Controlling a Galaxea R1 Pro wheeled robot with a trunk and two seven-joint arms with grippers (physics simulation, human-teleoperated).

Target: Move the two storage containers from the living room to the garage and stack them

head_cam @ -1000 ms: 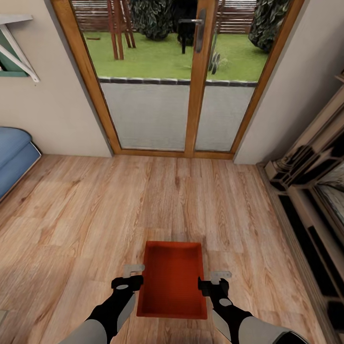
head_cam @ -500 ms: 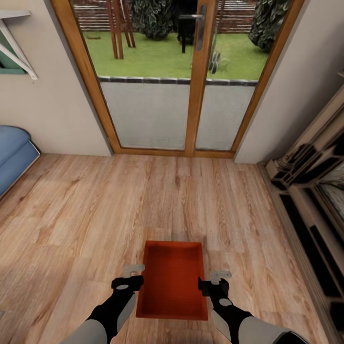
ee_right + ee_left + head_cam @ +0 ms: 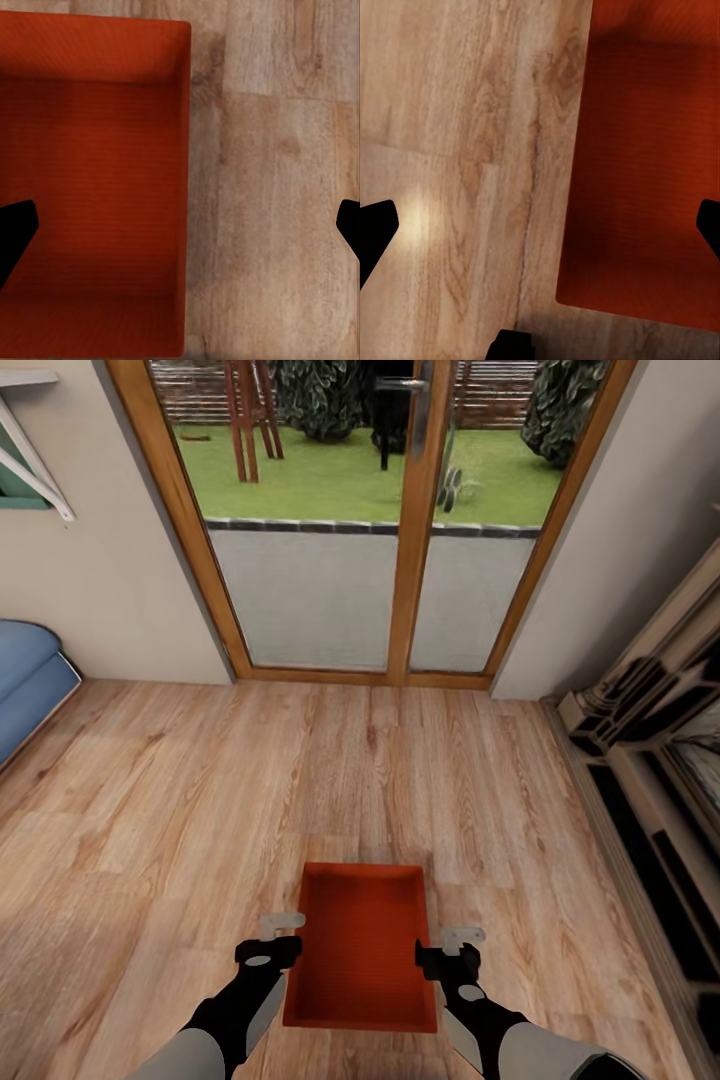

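Storage container (image 3: 360,945): lying open-topped over the wood-plank floor (image 3: 200,790), well short of the glass door (image 3: 400,520).
Left gripper (image 3: 283,937): spreading wide, its fingers straddling the container's left wall.
Right gripper (image 3: 440,945): spreading wide, straddling the container's right wall.
Contact: the fingers are not touching the walls.
Sofa (image 3: 25,675): sitting far left of the container.

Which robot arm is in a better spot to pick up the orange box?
Neither alone: both are equally placed. The left gripper straddles the storage container's left wall, the right gripper its right wall, both open. A two-sided lift looks likeliest.
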